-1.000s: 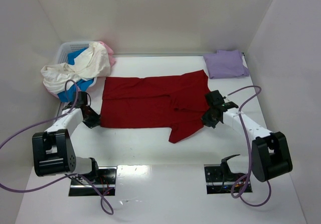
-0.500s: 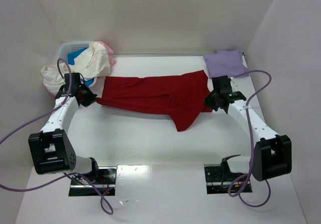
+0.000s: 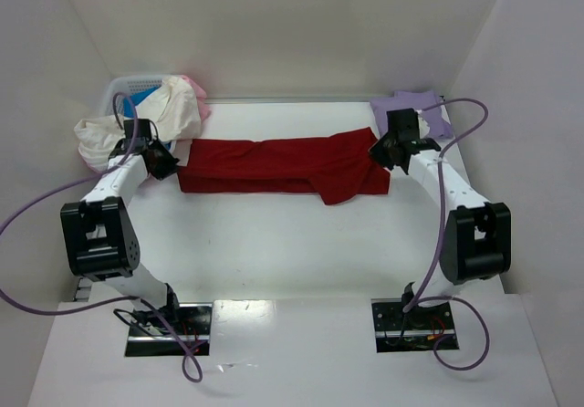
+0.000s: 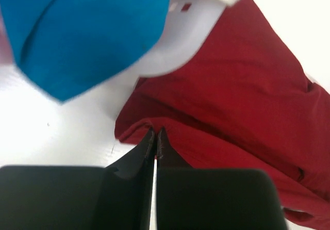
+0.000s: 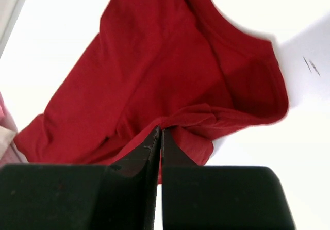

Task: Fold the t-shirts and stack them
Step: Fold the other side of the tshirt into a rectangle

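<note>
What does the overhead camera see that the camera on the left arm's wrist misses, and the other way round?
Only the overhead view shows the folded pale lavender t-shirt in the far right corner, the right pincer, and the whole stretched length of the dark red cloth t-shirt. Only the left wrist view shows up close the left pincer shut on that shirt's hem. Both show the red shirt, the bright blue t-shirt and the white plastic lattice basket.

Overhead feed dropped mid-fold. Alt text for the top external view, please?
Both arms reach across the white table, the left gripper and right gripper each shut on an end of the dark red t-shirt, stretched in a narrow band between them. A folded lavender t-shirt lies far right; a basket of shirts sits far left.
</note>
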You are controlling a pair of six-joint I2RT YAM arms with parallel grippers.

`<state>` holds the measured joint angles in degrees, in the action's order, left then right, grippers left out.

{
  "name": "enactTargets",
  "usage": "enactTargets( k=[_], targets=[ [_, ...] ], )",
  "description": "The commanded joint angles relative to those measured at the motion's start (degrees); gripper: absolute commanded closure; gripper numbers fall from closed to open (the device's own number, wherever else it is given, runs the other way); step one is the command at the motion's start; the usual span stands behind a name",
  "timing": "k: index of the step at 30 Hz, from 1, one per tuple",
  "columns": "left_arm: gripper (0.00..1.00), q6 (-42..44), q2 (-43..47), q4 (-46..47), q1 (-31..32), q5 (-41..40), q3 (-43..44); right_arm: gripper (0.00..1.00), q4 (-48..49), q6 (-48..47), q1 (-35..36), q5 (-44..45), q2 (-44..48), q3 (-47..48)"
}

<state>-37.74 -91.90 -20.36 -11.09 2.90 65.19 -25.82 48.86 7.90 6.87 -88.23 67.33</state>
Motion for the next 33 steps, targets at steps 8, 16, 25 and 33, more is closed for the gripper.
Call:
enactTargets(
  k=[8,16,25,33],
  targets=[
    [1.00,1.17,-9.96,4.98,-0.25,-1.05,9.51,0.97,6.84,-1.14,-1.22,1.30,-7.13,5.71],
    [1.00,3.54,-13.83,5.51,-0.25,-2.81,12.95,0.97,8.07,-1.66,-2.28,1.30,-10.56,9.13],
    [1.00,3.55,-17.43,6.03,0.98,-3.42,16.02,0.97,8.60,-2.28,-2.98,0.77,-14.33,11.24],
    [1.00,3.55,-19.90,6.03,2.57,-7.64,17.60,0.93,10.44,-2.28,-2.98,-0.99,-17.15,11.24]
  ],
)
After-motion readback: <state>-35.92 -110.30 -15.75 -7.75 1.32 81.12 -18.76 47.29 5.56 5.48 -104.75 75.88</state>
